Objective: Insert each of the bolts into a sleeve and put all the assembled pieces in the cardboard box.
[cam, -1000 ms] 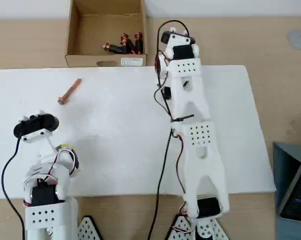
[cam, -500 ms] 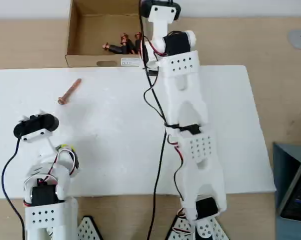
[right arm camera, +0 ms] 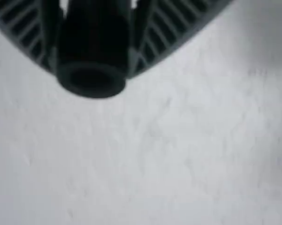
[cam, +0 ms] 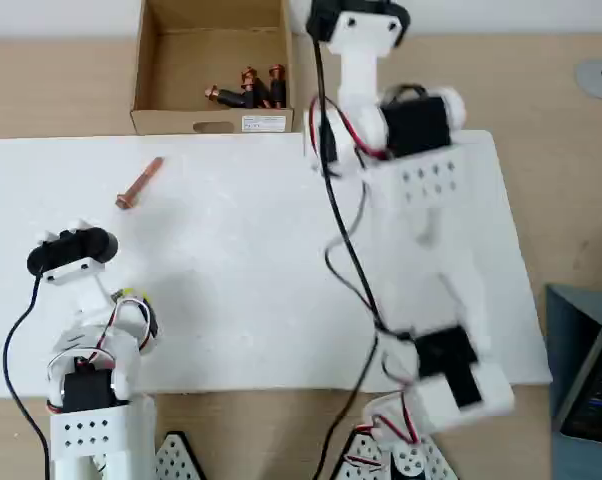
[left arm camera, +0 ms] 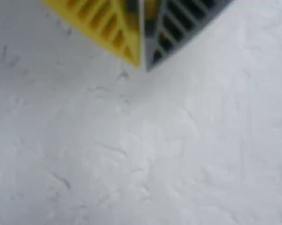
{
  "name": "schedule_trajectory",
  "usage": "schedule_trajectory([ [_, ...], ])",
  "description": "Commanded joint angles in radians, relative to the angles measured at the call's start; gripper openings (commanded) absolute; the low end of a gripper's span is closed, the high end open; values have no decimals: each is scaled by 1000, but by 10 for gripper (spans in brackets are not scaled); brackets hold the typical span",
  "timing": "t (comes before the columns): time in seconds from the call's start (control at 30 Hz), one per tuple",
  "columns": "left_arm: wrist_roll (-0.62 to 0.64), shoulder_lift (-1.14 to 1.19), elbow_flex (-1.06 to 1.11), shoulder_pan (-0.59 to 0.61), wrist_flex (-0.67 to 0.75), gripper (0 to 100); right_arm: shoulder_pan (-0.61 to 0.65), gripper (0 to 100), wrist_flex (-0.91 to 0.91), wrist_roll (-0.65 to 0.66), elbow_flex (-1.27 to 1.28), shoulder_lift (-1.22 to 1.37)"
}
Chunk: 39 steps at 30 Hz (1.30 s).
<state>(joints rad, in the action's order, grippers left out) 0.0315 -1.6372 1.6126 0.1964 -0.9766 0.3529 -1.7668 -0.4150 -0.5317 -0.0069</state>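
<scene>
**Bolt, loose: 1.** You have one copper bolt (cam: 139, 183) lying flat and slantwise on the white mat (cam: 231, 290), in the far-left part. It has open mat on every side and is well apart from both arms.

**Sleeve, loose: 1.** The black sleeve (right arm camera: 92, 44) is clamped between the grey fingers (right arm camera: 178, 23) of the right gripper (right arm camera: 94, 69), its round end toward a white textured surface.

**Assembled pieces: 3 copper heads counted.** The pieces (cam: 246, 90) lie bunched in the near-right corner of the cardboard box (cam: 149, 70).

**Cardboard box: 1.** It stands open-topped on the wooden table (cam: 41, 90), just beyond the mat's far edge. Its left half is free floor.

**Label: 1.** A white label (cam: 263, 123) sits on the box's near wall; you cannot read its print.

**Arms: 2.** The right arm (cam: 421, 190) stretches across the mat's right half to beside the box. The left arm (cam: 91, 400) is folded at the near-left corner. The yellow and grey fingers (left arm camera: 103, 23) of the left gripper (left arm camera: 142, 63) are pressed together just above the mat, holding nothing.
</scene>
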Motion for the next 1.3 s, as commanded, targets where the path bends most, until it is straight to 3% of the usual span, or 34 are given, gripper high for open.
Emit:
schedule_trajectory([
  [0.0,-68,-8,-11,5,12,6,-12,9,-20,9,171,-197],
  [0.17,-106,-1,-86,9,-12,6,-85,9,-6,9,390,-374],
  [0.47,-155,113,-414,-51,-204,7,-182,9,78,11,766,-731],
  [0.77,-157,608,-827,-51,-247,3,-242,9,206,14,1122,-1095],
  [1.1,-163,1150,-1272,-49,-252,7,-363,9,207,15,1331,-1320],
  [1.27,-295,1400,-1501,-49,-373,7,-392,9,230,15,1360,-1395],
])
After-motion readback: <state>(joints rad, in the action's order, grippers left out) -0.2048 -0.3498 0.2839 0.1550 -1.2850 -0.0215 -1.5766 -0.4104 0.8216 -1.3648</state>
